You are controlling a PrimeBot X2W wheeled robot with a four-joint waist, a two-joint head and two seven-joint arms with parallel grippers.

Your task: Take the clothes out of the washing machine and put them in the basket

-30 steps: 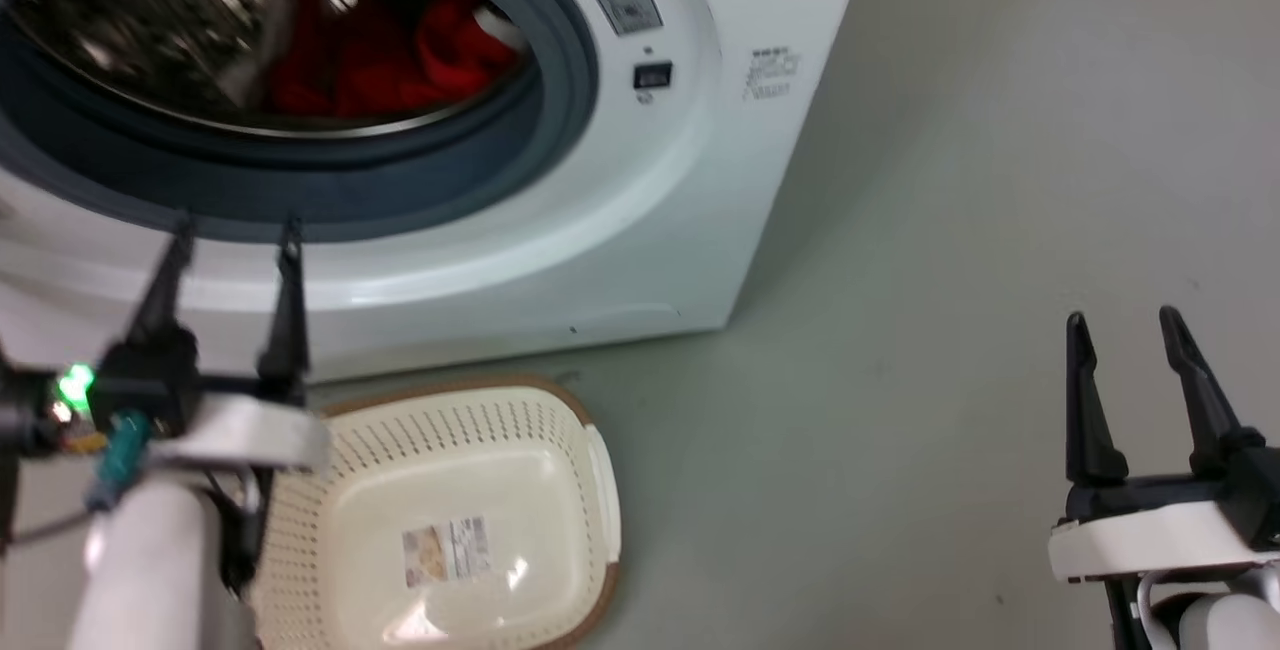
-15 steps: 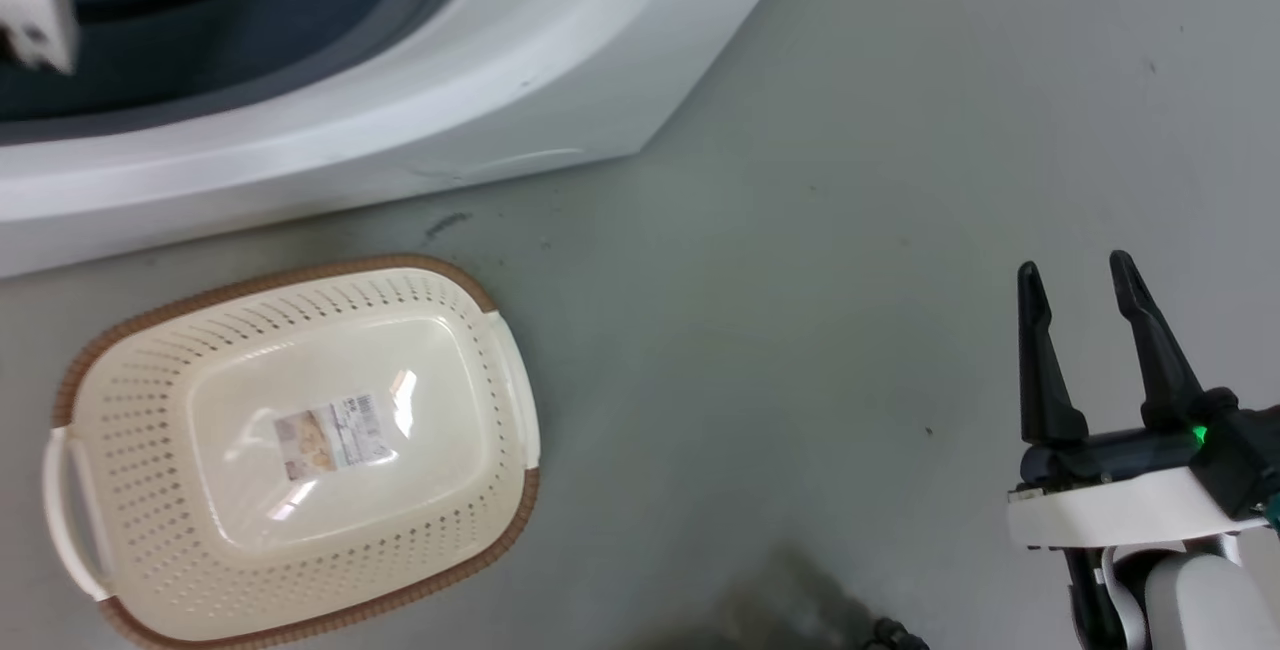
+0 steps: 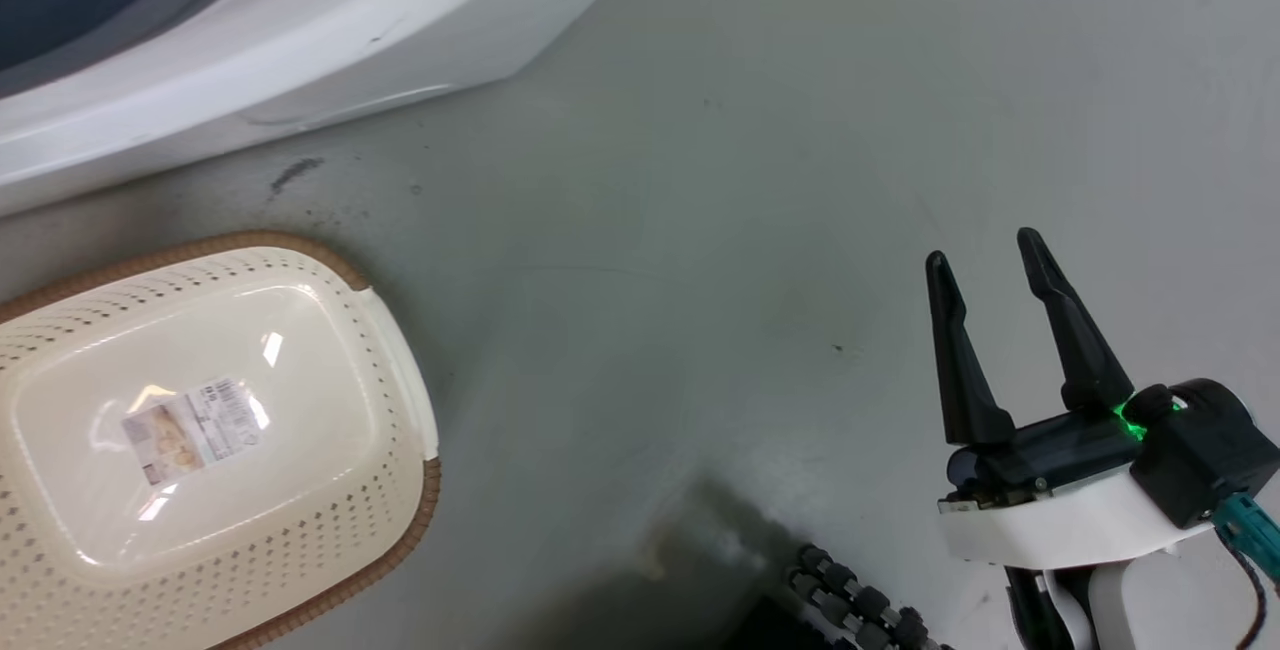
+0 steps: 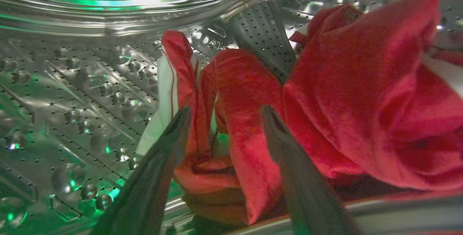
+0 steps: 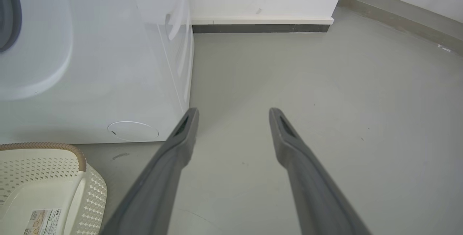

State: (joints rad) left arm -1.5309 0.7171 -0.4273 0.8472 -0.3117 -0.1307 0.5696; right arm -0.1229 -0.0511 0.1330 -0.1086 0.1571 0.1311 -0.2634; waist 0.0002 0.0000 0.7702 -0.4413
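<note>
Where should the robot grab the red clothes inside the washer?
Probably the raised red fold of the clothes, coming straight in from the door side. It stands up off the drum, in line between the fingers of the open left gripper, so closing there should pinch cloth, not steel.

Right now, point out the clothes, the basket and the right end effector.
clothes [image 4: 347,94], left wrist view, big red fold.
basket [image 3: 300,535], head view, perforated side wall.
right end effector [image 3: 982,244], head view, midway between its fingertips.

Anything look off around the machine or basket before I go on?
Nothing stands out. The basket sits upright and empty, the clothes lie heaped in the drum, and only a small dark scuff marks the floor.
</note>
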